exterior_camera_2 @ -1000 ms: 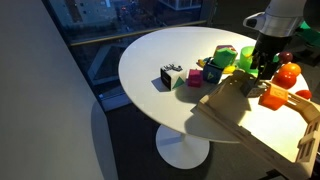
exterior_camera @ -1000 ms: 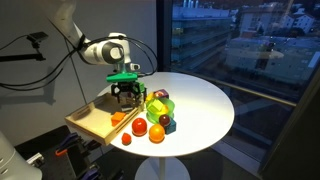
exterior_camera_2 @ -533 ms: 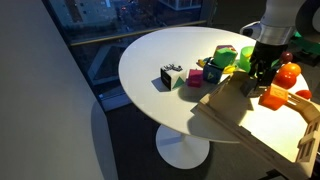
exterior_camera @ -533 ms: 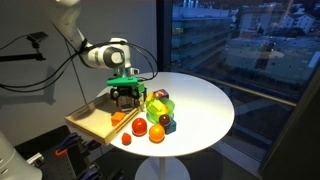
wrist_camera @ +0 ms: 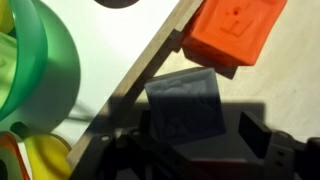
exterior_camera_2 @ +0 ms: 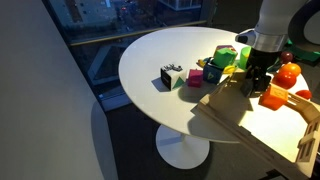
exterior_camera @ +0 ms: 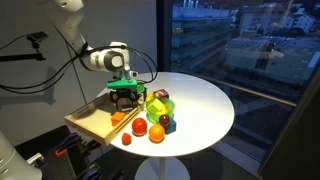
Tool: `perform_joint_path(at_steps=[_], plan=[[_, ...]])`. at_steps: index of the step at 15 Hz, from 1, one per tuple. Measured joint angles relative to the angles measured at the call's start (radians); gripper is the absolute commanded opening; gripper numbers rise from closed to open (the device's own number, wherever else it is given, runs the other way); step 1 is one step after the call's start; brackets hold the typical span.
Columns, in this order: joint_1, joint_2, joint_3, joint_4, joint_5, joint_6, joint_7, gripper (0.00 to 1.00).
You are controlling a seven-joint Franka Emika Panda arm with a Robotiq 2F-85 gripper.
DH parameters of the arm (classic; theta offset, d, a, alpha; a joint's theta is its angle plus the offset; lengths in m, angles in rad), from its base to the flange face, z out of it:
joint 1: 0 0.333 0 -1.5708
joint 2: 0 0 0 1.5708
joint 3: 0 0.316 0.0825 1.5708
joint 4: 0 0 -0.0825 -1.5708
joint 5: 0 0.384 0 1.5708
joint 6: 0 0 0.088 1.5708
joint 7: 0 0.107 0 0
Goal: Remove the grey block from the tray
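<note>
Since the preceding frames the arm has leaned over and sunk slightly, carrying the gripper (exterior_camera: 123,94) lower over the tray (exterior_camera: 88,122).

Exterior view, tray at left: the gripper points straight down at the tray's inner end, beside the heap of coloured toys (exterior_camera: 160,106) on the round white table (exterior_camera: 205,95). The grey block is hidden beneath it.

Exterior view, tray at lower right: the gripper (exterior_camera_2: 255,86) stands upright over the tray (exterior_camera_2: 235,118), just beside an orange block (exterior_camera_2: 273,97); the vertical pose suits a top-down grasp. The grey block cannot be made out here.

Wrist view: the grey block (wrist_camera: 185,105) lies in the tray (wrist_camera: 140,82), close to its raised edge and touching or overlapping the orange block (wrist_camera: 232,30). The gripper (wrist_camera: 188,138) straddles it, fingers (wrist_camera: 268,145) apart on either side, not yet clamped. Judged stage: final descent before closing.
</note>
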Motion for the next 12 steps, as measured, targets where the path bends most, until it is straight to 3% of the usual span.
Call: perform_joint_path(at_steps=[3, 12], plan=[[0.0, 0.005, 0.001, 0.009, 0.0, 0.0, 0.002, 0.35], [-0.019, -0.041, 0.0, 0.031, 0.005, -0.011, 0.094, 0.32]])
